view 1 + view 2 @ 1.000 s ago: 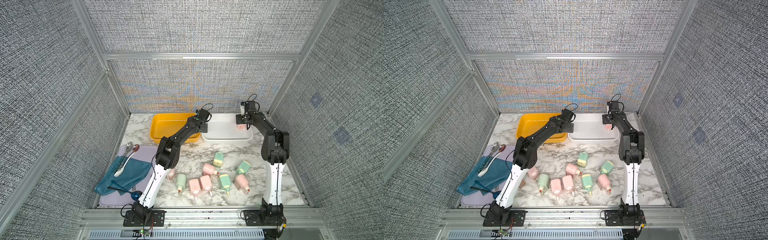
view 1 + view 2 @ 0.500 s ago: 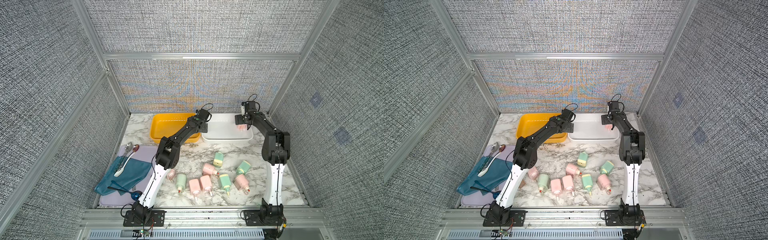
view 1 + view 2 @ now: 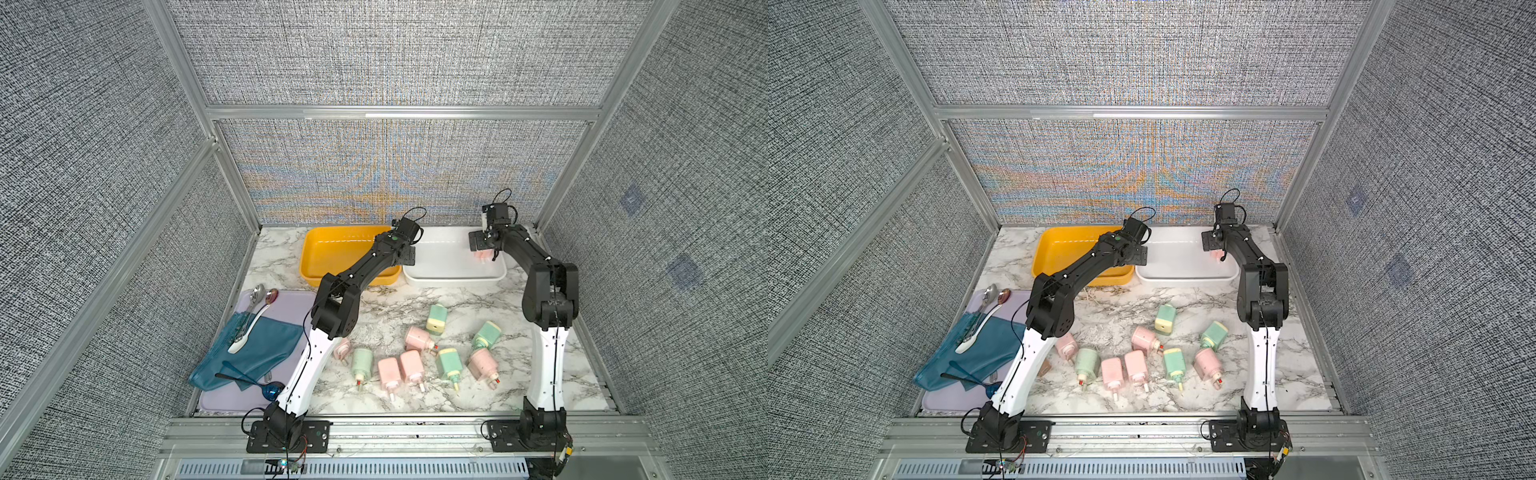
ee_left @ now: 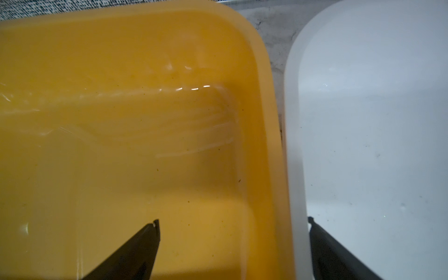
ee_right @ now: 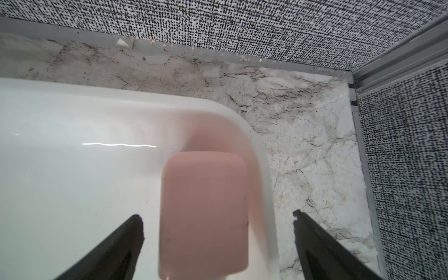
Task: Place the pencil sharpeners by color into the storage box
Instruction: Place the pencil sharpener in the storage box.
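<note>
A pale lilac rectangular plastic board [image 3: 291,300] lies on the white marble-patterned bench [image 3: 561,386]. A crumpled teal cloth [image 3: 266,349] covers the board's middle. Two metal spoons [image 3: 261,292] rest at the board's far edge, and the white handle of one lies on the cloth.

**Site:** robotics laboratory, enclosed bench test cell.
- Marble-patterned tabletop [image 3: 386,307]: lying as the work surface.
- Aluminium profile frame [image 3: 399,112]: rising from the tabletop's far corners and crossing above its far edge.
- Grey woven panels [image 3: 386,54]: filling the frame, closing in the tabletop at its far edge and both sides.
- Aluminium rail [image 3: 415,430]: running along the tabletop's near edge.
- Left arm [image 3: 309,365] and right arm [image 3: 544,365], black-and-white, jointed: standing on black base plates [image 3: 316,434] on that rail, reaching over the tabletop.
- Loose wiring [image 3: 297,455]: hanging below the tabletop's near edge, under the left arm's plate.
</note>
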Controlling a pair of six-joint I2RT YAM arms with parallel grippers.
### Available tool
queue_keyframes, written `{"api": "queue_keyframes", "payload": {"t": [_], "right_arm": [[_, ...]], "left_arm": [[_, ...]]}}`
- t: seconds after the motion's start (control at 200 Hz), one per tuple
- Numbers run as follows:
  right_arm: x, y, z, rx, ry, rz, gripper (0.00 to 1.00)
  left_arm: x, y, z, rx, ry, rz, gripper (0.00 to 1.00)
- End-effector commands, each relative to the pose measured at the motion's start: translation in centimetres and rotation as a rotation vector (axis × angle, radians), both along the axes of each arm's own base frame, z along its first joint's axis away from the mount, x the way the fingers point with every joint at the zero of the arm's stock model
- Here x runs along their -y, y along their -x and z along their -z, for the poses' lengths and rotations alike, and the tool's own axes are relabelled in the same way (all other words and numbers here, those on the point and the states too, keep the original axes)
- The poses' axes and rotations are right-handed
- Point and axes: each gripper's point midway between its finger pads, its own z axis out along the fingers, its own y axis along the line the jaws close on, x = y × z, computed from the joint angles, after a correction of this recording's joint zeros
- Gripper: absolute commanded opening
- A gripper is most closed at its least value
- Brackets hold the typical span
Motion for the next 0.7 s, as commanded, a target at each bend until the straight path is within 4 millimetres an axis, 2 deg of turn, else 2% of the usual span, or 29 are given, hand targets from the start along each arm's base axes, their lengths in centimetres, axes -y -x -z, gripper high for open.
{"api": "queue_keyframes", "payload": {"t": [0.0, 0.185, 0.31, 0.54, 0.696], "right_arm": [[0.6, 0.3, -0.2, -0.014, 0.031, 0.019, 0.99], [0.6, 0.5, -0.5, -0.025, 0.037, 0.013, 0.99], [-0.7, 0.6, -1.3, -0.017, 0.01, -0.032, 0.99], [-2.9, 1.5, -4.5, 0.047, -0.054, -0.063, 0.99], [-5.7, 3.5, -6.8, 0.111, -0.115, -0.125, 0.99]], "left_arm": [[-0.3, -0.1, -0.8, 0.006, 0.0, -0.007, 0.99], [-0.3, -0.1, -1.0, 0.008, 0.003, -0.007, 0.99], [0.5, 0.1, -1.7, 0.002, 0.04, 0.024, 0.99], [3.2, 1.2, -4.3, -0.018, 0.16, 0.161, 0.99], [3.4, 2.6, -6.5, -0.022, 0.205, 0.196, 0.99]]}}
